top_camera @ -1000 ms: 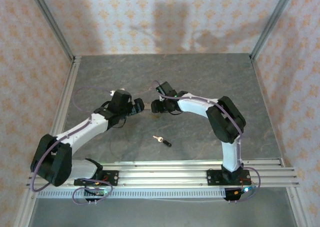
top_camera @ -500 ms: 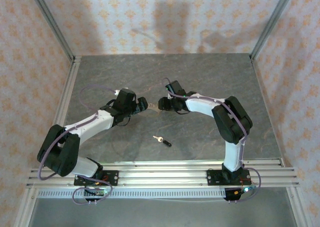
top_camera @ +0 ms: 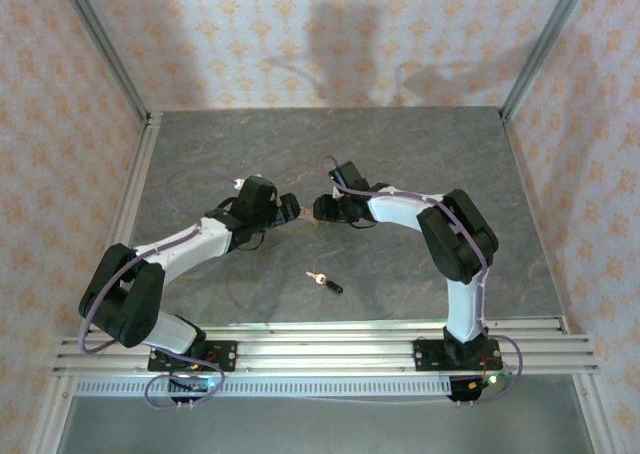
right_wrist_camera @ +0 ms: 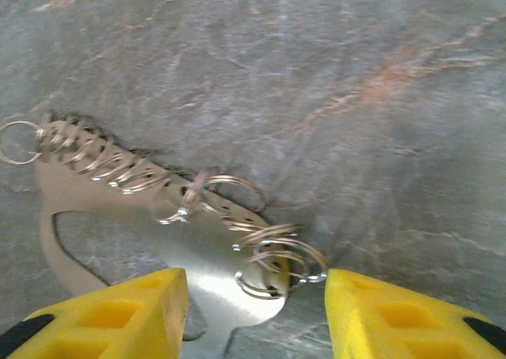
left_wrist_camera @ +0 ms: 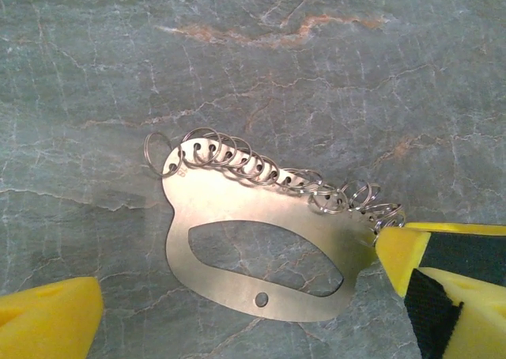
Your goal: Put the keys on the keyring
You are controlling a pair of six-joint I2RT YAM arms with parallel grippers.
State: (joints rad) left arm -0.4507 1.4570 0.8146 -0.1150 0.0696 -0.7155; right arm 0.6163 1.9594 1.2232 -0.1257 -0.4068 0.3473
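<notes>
keyring point(left_wrist_camera: 237, 201), flat shiny perforated metal plate

Open table point(top_camera: 400, 154) surrounds the key point(top_camera: 323, 280), while both arms' fingers point(left_wrist_camera: 399, 256) crowd the keyring point(left_wrist_camera: 237, 201)

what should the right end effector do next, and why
Probably close the right end effector on the ringed end of the keyring: its fingers stand apart astride that end, not yet gripping. The left end effector is wide open around it, and the key lies untouched on the table, nearer the bases.
</notes>
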